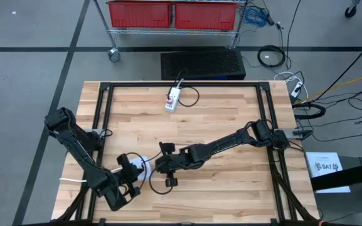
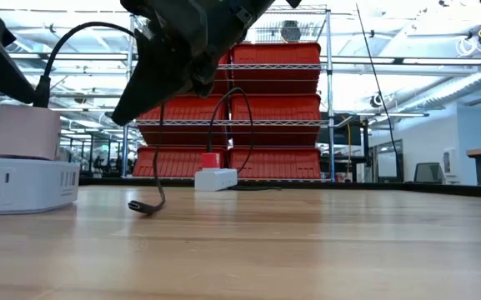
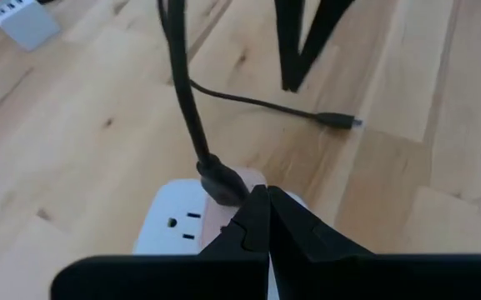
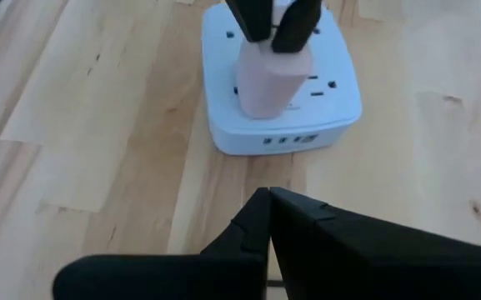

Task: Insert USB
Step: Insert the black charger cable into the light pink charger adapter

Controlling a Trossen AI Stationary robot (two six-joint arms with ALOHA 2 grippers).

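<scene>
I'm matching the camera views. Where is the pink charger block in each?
High view: hidden under the left gripper.
Low view: pink charger block, far left, on the white power strip.
Left wrist view: sliver behind the fingers.
Right wrist view: top centre.
Shared landmark: the power strip.

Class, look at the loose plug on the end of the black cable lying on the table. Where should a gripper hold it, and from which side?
I'd grip the plug on its stiff dark body, just behind the metal tip, coming from above: it lies flat on the table, and the cable behind it is limp.
</scene>
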